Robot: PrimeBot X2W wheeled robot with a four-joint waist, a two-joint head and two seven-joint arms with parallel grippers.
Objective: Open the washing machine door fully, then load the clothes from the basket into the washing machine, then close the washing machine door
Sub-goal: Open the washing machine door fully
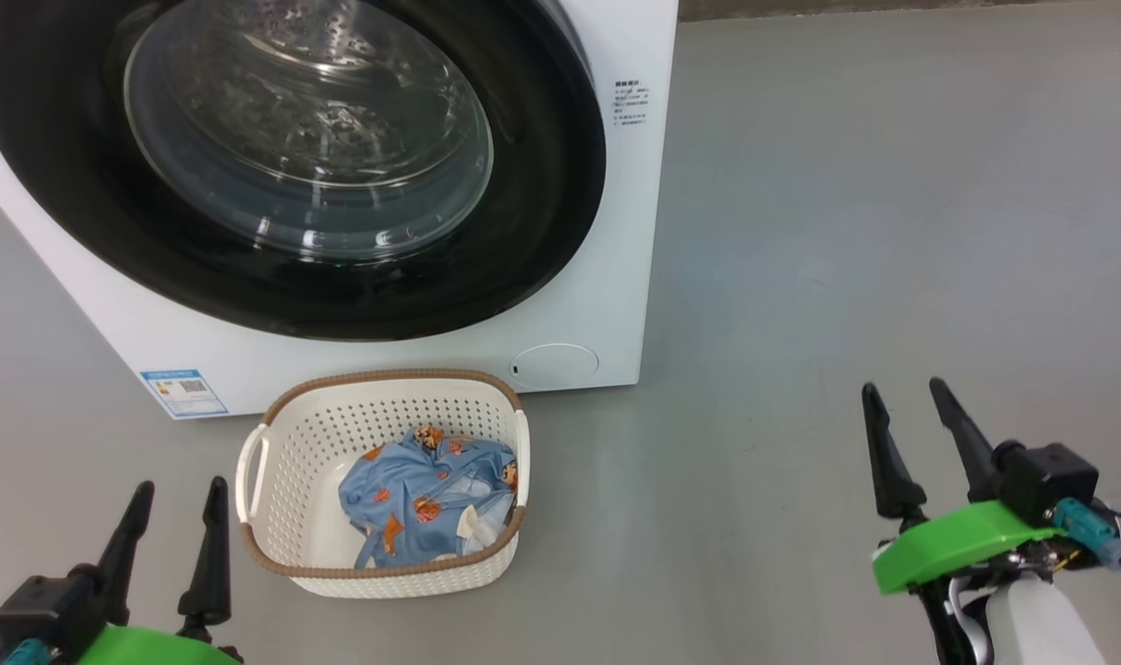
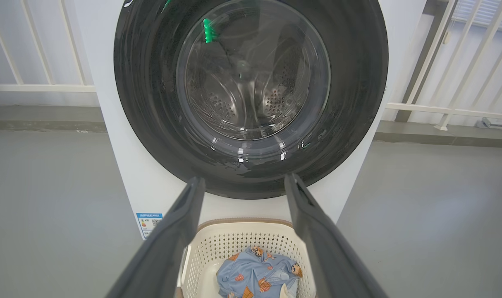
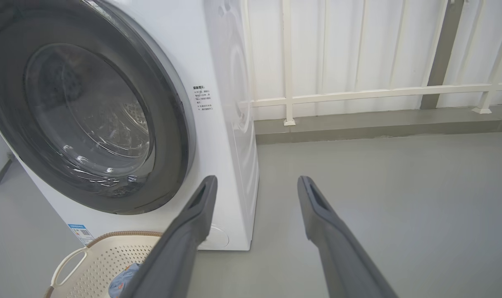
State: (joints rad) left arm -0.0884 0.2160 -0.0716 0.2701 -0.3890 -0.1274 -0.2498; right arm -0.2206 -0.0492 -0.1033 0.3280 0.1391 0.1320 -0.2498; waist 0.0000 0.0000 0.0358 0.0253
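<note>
The washing machine (image 1: 616, 277) is standing on the grey floor (image 1: 847, 231), its front facing the robot. The door (image 1: 542, 185) is sitting closed against the front panel. Its glossy black rim is ringing a bulging clear window, and the perforated steel drum is showing through the glass. A blue label sticker (image 1: 184, 392) is showing at the lower left of the front panel, and a round white flap (image 1: 554, 365) at the lower right.

The basket (image 1: 274, 517) is resting on the floor just in front of the machine, below the door. The clothes (image 1: 422, 503) are lying bunched inside it, toward its right side: light blue fabric with orange-brown bear prints.

The left hand (image 1: 180, 485) is hovering low, near the basket's left handle, fingers spread wide and holding nothing. The right hand (image 1: 902, 385) is hovering well apart from the basket, out to the right above the floor, fingers likewise spread wide and empty. A white railing (image 3: 358, 93) is running along the wall behind the machine
</note>
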